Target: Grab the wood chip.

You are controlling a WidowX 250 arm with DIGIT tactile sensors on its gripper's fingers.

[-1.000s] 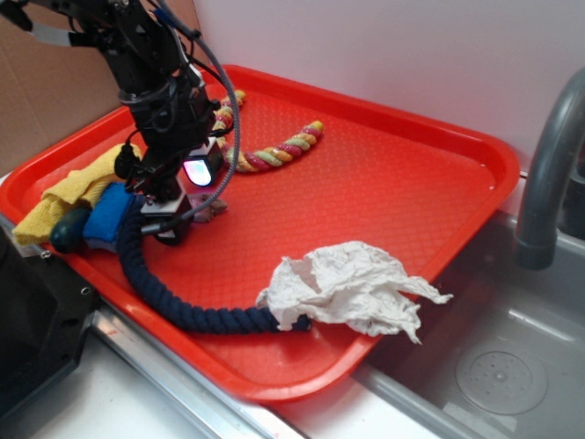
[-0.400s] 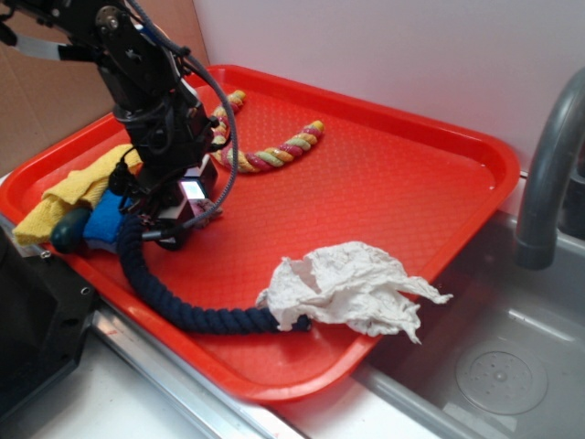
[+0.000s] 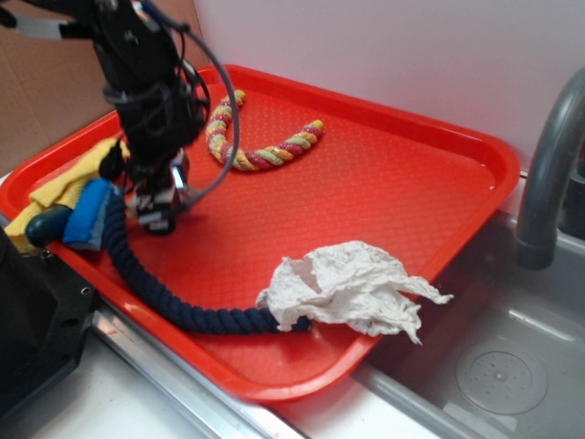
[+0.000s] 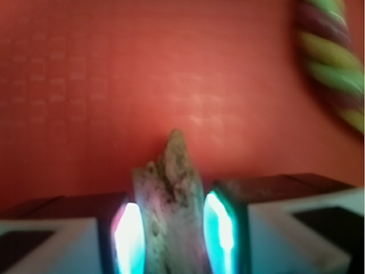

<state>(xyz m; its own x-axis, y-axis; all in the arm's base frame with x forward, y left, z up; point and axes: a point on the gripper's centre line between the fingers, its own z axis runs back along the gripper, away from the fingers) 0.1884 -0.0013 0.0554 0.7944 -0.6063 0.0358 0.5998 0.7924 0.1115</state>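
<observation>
Gripper (image 4: 174, 234) pinches wood chip (image 4: 170, 200) — no writing legible.

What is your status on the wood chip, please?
End effector shut on wood chip, glowing pads either side. Chip over bare red tray. Striped rope off to the side, not obstructing.

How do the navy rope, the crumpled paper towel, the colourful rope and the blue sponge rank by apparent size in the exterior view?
1. navy rope
2. crumpled paper towel
3. colourful rope
4. blue sponge, partly hidden, so its rank is less sure
</observation>
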